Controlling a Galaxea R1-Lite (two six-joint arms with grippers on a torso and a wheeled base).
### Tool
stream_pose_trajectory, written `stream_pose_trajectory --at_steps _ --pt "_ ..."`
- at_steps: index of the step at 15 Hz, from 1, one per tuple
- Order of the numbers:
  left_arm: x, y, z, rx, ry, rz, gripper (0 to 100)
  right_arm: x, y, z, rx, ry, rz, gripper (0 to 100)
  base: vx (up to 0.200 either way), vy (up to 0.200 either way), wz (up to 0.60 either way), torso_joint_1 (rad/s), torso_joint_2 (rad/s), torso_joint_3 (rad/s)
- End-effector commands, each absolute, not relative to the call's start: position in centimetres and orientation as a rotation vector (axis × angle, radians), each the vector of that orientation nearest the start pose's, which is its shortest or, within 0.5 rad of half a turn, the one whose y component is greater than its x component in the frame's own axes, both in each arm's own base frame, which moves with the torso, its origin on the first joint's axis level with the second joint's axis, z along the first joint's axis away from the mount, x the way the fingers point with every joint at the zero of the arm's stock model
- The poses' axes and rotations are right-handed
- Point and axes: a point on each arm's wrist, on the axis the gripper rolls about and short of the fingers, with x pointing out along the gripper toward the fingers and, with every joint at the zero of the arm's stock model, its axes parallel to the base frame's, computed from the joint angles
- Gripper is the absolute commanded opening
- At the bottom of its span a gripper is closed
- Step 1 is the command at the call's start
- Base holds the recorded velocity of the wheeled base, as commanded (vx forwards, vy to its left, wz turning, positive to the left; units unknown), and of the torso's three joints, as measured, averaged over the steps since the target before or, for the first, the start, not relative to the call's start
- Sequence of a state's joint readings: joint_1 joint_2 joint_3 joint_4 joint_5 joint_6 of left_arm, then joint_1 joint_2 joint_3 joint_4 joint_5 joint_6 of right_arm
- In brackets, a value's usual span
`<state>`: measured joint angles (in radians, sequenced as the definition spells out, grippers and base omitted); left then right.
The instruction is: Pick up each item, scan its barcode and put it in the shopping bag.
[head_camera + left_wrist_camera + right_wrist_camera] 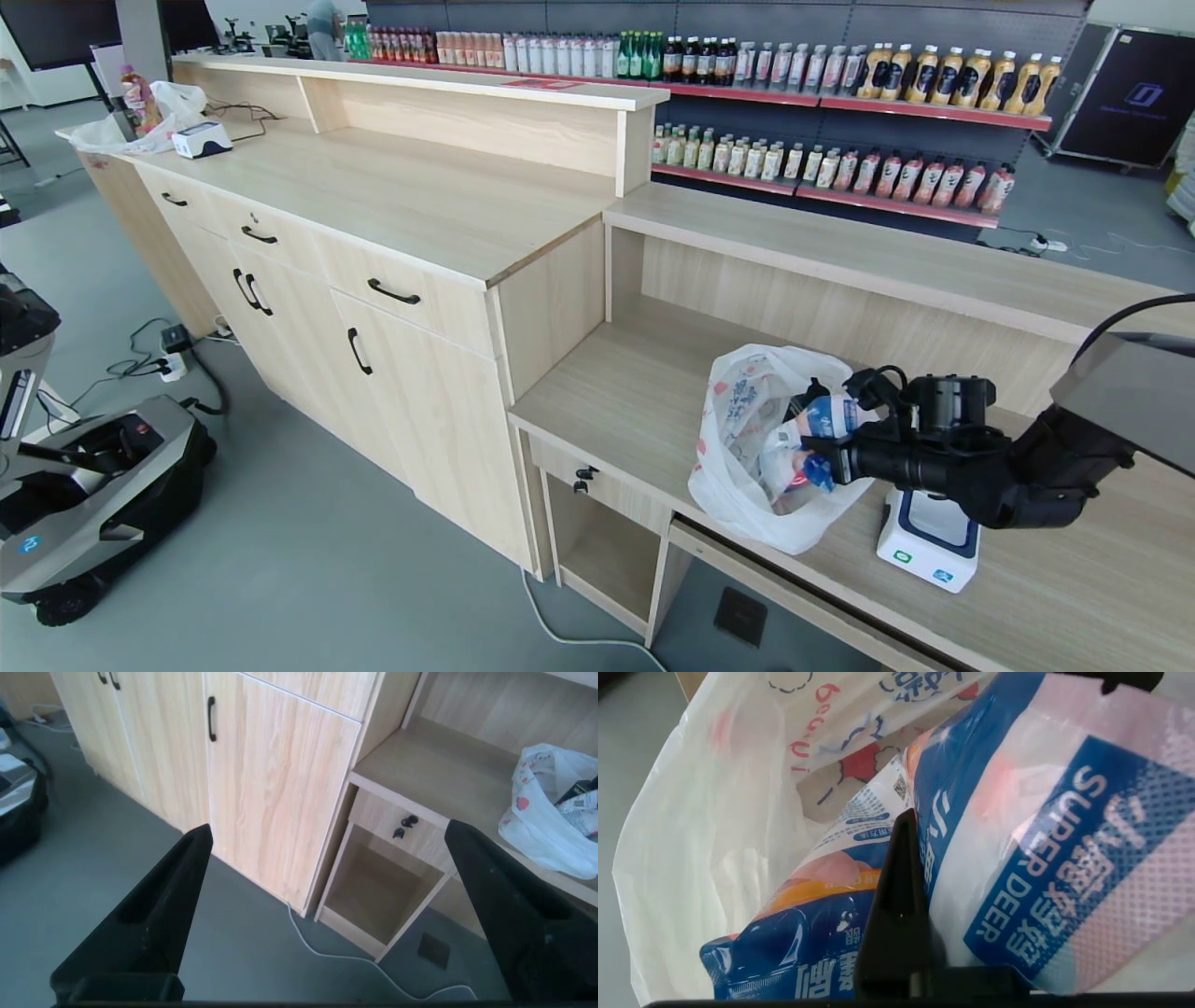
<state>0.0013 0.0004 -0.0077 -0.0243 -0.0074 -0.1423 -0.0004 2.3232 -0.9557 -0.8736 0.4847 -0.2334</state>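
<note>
My right gripper is shut on a blue, white and pink snack packet and holds it in the mouth of the white plastic shopping bag on the low wooden counter. In the right wrist view the packet lies against a black finger, and a blue and orange packet rests deeper inside the bag. The white barcode scanner stands on the counter just below my right arm. My left gripper hangs open and holds nothing, above the grey floor in front of the cabinets, well apart from the bag.
A taller counter with drawers and doors runs back on the left, carrying a second scanner and another bag at its far end. Shelves of bottles stand behind. An open cubby lies under the low counter.
</note>
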Motion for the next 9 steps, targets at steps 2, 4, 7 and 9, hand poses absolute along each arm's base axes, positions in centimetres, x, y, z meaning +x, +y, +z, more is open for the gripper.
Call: stream_pose_trajectory --at_steps 2,4,7,9 --pt "-2.3 0.0 8.0 -0.142 -0.032 -0.008 100 39.9 0.9 1.3 -0.100 0.441 0.526 100 0.000 0.000 0.00 0.000 0.00 0.000" --pt "-2.3 0.0 8.0 -0.142 -0.032 -0.008 100 39.7 0.9 1.5 -0.101 0.436 0.526 100 0.000 0.000 0.00 0.000 0.00 0.000" --pt "-2.3 0.0 8.0 -0.142 -0.032 -0.008 100 38.9 0.9 4.4 -0.098 0.388 0.520 100 0.000 0.000 0.00 0.000 0.00 0.000" --pt "-2.3 0.0 8.0 -0.142 -0.032 -0.008 100 37.8 1.0 8.1 -0.102 0.305 0.548 100 0.000 0.000 0.00 0.000 0.00 0.000"
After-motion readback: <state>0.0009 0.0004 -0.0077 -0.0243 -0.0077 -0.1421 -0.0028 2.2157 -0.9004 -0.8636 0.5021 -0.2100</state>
